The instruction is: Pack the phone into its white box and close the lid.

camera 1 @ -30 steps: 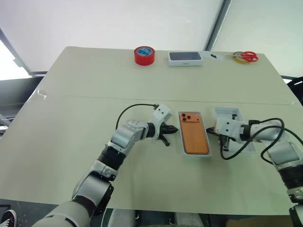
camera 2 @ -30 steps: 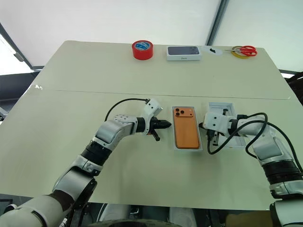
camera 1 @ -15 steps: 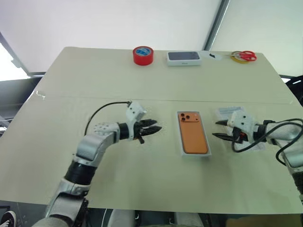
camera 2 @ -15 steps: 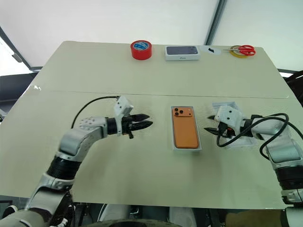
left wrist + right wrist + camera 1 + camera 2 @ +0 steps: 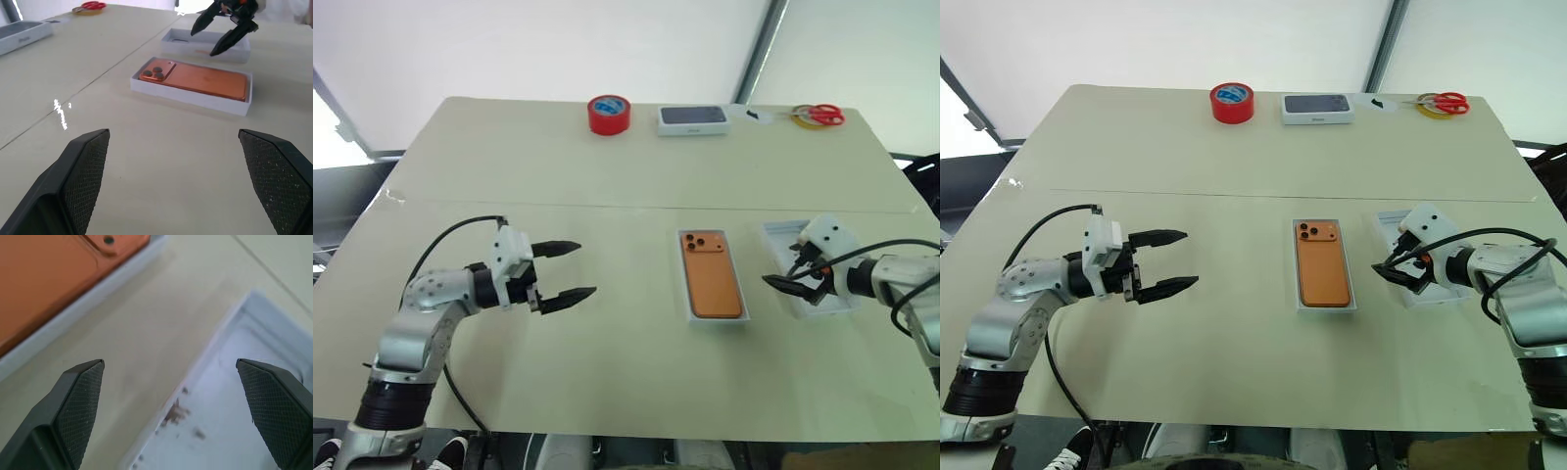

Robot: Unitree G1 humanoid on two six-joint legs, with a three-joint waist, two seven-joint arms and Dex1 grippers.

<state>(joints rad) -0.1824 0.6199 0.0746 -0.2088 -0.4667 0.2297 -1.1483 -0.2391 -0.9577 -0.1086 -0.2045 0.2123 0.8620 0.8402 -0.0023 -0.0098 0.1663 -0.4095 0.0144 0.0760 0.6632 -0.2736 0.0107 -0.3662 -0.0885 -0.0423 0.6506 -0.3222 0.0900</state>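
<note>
Both your claws have just let go and backed off, so the phone is now packed and only the lid is left to do. A second ago the left claw (image 5: 558, 271) sat shut just beside the box (image 5: 714, 319); now it has swung well away to the left over bare desk (image 5: 607, 166), its jaws spread wide and holding nothing. The phone (image 5: 710, 275) lies well off from its fingertips, straight ahead of them, flat in the box with its camera block up. Your right claw (image 5: 791, 272), shut a second ago at the right side of the box, now stands wide open and empty as well, tilted down over the near edge of the lid, with one fingertip (image 5: 80, 396) over the desk between box and lid and the other (image 5: 274, 401) over the lid's pale inside. The lid lies open side up, just beside the box and apart from it. I judge the next step is yours on the right: grip the lid's wall, turn it over and seat it on the box.
</note>
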